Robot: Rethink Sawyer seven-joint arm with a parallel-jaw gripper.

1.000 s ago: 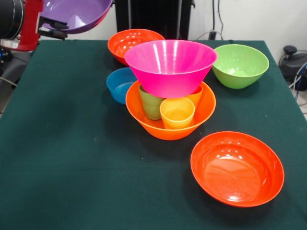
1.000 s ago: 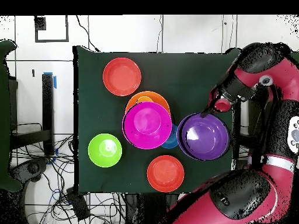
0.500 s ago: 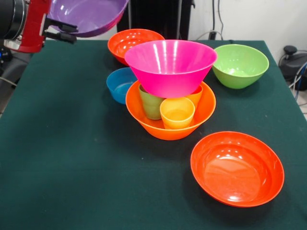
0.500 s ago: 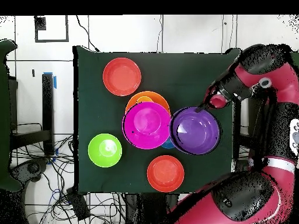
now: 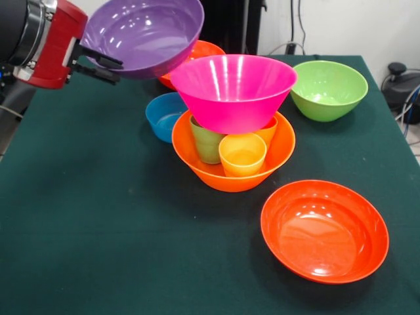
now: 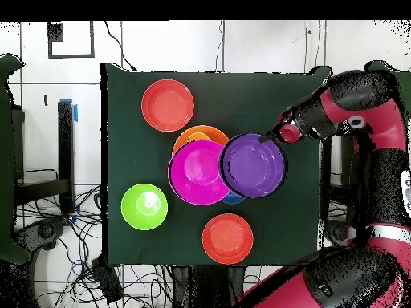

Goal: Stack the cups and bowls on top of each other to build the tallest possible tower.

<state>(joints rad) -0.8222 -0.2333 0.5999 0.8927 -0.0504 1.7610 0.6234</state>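
gripper [image 5: 98, 62] is clamped on the rim of the purple bowl [image 5: 141, 33], fingers pinching the near edge so the bowl hangs out sideways, tilted, open side up – held by the rim because that's the only thin part a small gripper can bite. the bowl is carried in the air, above the table [image 5: 79, 216], just beside the tower and at about the height of the pink bowl [image 5: 233, 88]; in the overhead view the purple bowl [image 6: 254, 165] already overlaps the pink one's edge and covers most of the blue bowl [image 5: 164, 115]. the tower sits mid-table: light orange bowl [image 5: 233, 167] as base, the three cups inside it – green cup [image 5: 207, 141], yellow cup [image 5: 243, 154], orange cup [image 5: 267, 130] mostly hidden – acting as pillars so the pink bowl rides high instead of nesting. my read: purple goes on top of pink next, needs levelling and centring or it will tip the pink bowl off the cups. lime green bowl [image 5: 328, 88], the near red-orange bowl [image 5: 325, 230] and the far red-orange bowl [image 5: 203, 51], partly behind the purple one, lie loose around the tower, not yet stacked.
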